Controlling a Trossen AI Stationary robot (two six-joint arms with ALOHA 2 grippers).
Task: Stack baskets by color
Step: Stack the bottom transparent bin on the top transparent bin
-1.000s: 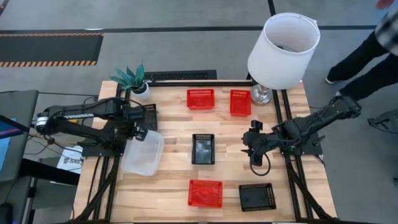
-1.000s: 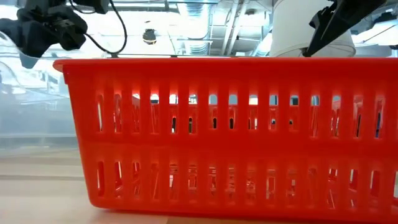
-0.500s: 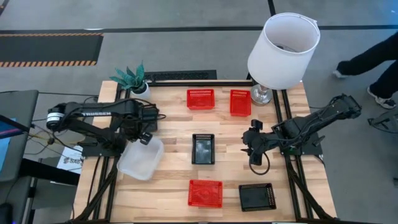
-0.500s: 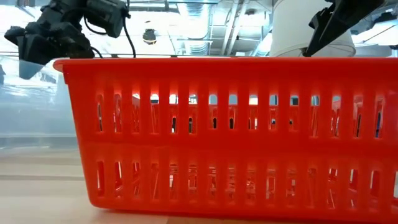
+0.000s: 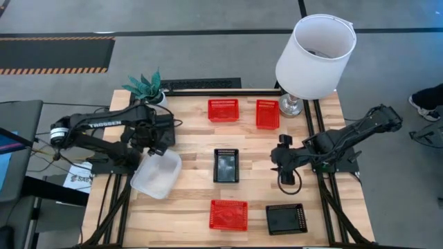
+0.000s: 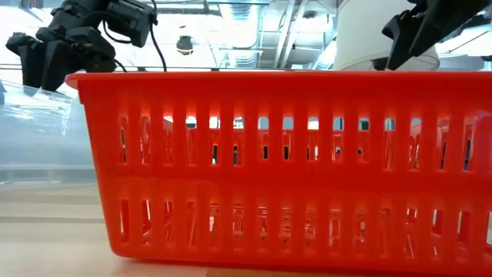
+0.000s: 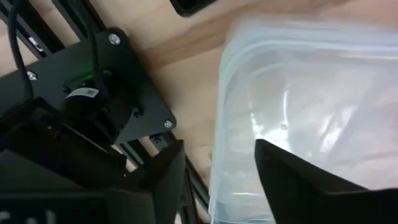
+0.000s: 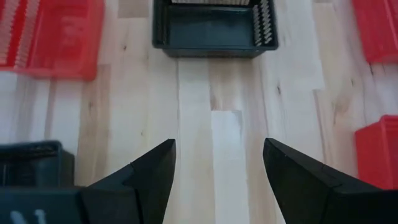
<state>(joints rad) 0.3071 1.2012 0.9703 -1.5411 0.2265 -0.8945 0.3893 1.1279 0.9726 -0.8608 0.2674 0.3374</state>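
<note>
Clear stack parked, left pincer let go
My left pincer [image 5: 158,146] gapes empty just above the clear baskets [image 5: 157,175] on the bench [image 5: 194,194]; right pincer [image 5: 279,166] waits wide open, empty, between black baskets [image 5: 225,165].

The left end effector [image 5: 160,147] hangs over the bench's left side, arm folded back on itself, fingers apparently parted. The right end effector [image 5: 279,158] hovers right of centre, pointing left, fingers [image 8: 146,171] spread wide.

Bare wood lies open between the centre black basket [image 5: 226,165] and the right gripper [image 5: 280,164]; a lamp [image 5: 315,59] crowds the far right corner.
</note>
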